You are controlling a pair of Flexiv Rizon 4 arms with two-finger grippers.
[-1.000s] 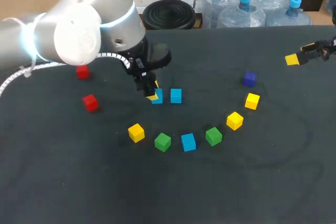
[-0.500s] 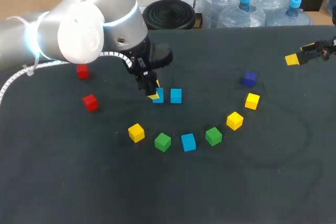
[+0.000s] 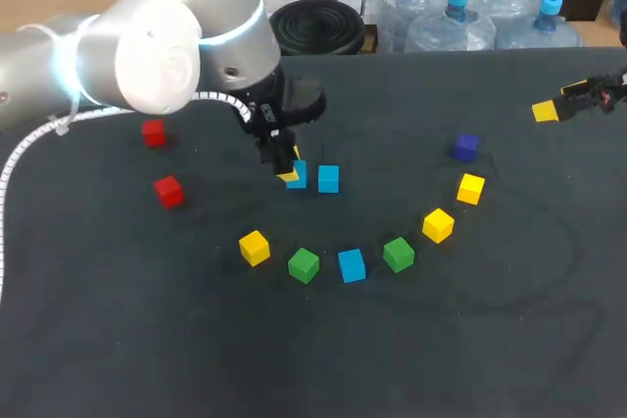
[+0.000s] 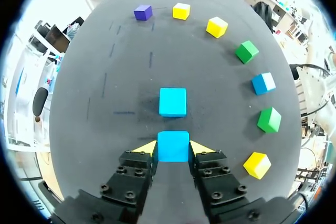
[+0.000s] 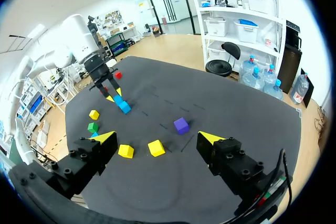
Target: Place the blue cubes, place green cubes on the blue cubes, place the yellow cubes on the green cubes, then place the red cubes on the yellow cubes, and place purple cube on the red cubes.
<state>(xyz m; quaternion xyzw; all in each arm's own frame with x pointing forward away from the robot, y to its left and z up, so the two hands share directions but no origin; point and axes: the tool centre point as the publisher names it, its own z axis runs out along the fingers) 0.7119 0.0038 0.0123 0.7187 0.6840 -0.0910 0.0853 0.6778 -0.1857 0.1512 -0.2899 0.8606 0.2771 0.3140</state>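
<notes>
My left gripper (image 3: 290, 172) (image 4: 173, 148) is shut on a blue cube (image 3: 297, 175) (image 4: 173, 146), its yellow tips pressing both sides, low over the table. A second blue cube (image 3: 328, 178) (image 4: 172, 102) sits just to the right of it with a small gap between. A third blue cube (image 3: 352, 264) lies in an arc with two green cubes (image 3: 304, 264) (image 3: 399, 254) and three yellow cubes (image 3: 255, 247) (image 3: 438, 225) (image 3: 471, 188). The purple cube (image 3: 465, 147) ends the arc. Two red cubes (image 3: 153, 132) (image 3: 168, 191) lie at the left. My right gripper (image 3: 560, 101) (image 5: 157, 138) hangs open and empty at the far right.
The dark table (image 3: 470, 340) has bare surface in front of the arc of cubes and behind the two blue cubes. My left arm's bulky elbow (image 3: 157, 56) hangs over the back left part.
My left gripper with its blue cube has shifted slightly right, toward the second blue cube. The right arm has not moved.
</notes>
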